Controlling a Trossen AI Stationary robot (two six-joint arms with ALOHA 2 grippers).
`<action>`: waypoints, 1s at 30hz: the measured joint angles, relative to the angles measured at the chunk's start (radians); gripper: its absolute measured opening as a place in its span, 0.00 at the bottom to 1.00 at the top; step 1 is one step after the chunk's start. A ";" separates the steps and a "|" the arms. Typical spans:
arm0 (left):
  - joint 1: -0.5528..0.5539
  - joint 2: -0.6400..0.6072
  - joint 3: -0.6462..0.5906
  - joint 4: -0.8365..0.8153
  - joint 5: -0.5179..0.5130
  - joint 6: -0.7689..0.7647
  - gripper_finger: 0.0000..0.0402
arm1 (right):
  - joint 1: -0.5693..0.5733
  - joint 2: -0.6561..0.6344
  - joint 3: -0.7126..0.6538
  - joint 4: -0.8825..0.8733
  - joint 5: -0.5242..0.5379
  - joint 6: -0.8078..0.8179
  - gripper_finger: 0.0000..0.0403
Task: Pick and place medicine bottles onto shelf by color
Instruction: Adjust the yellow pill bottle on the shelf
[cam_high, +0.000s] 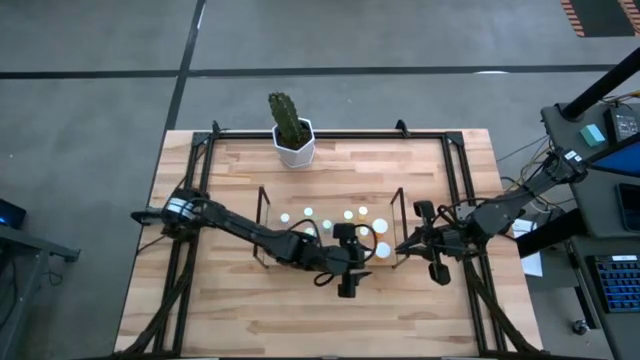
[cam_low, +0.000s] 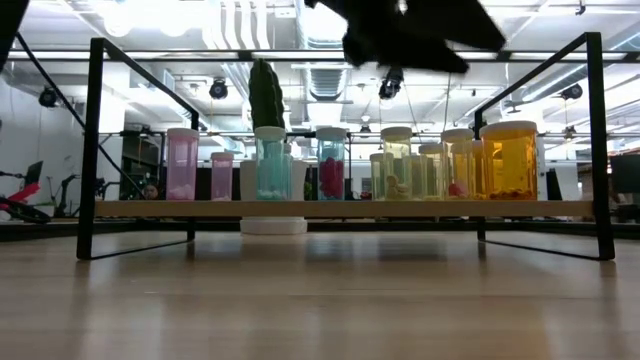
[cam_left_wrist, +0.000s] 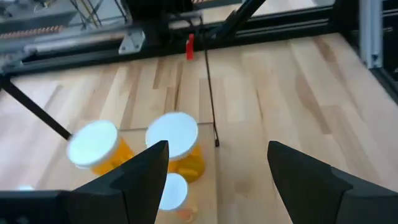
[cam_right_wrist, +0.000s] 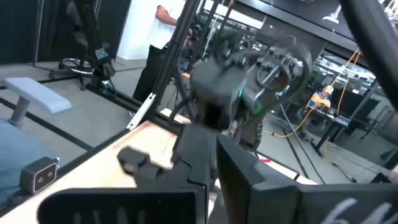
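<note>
The wire-framed shelf (cam_high: 330, 235) stands mid-table with a light wood base (cam_low: 340, 208). Several white-capped medicine bottles stand on it in a row: pink (cam_low: 182, 165), teal (cam_low: 270, 165), pale green (cam_low: 396, 165) and a large orange one (cam_low: 510, 160). My left gripper (cam_high: 362, 248) hangs open and empty above the shelf's right end. In the left wrist view (cam_left_wrist: 217, 180) two orange bottles (cam_left_wrist: 177, 146) and a smaller bottle stand below, beside its one finger. My right gripper (cam_high: 408, 243) is shut and empty just outside the shelf's right end loop, pointing at the left arm (cam_right_wrist: 214, 168).
A cactus in a white hexagonal pot (cam_high: 293, 135) stands at the far edge behind the shelf. A black frame (cam_high: 460, 180) edges the table. Bare wood lies near of the shelf (cam_high: 320, 320). A person stands in the room beyond (cam_right_wrist: 165, 15).
</note>
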 joint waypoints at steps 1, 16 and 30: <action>0.004 0.013 0.000 0.007 0.000 -0.010 0.64 | 0.000 -0.002 0.000 0.000 0.000 0.000 0.04; 0.048 0.087 -0.002 0.019 -0.005 -0.013 0.64 | 0.000 -0.004 0.000 -0.006 0.000 0.001 0.04; 0.054 0.087 -0.004 -0.013 -0.005 -0.037 0.58 | 0.000 -0.005 0.000 -0.006 0.001 0.001 0.04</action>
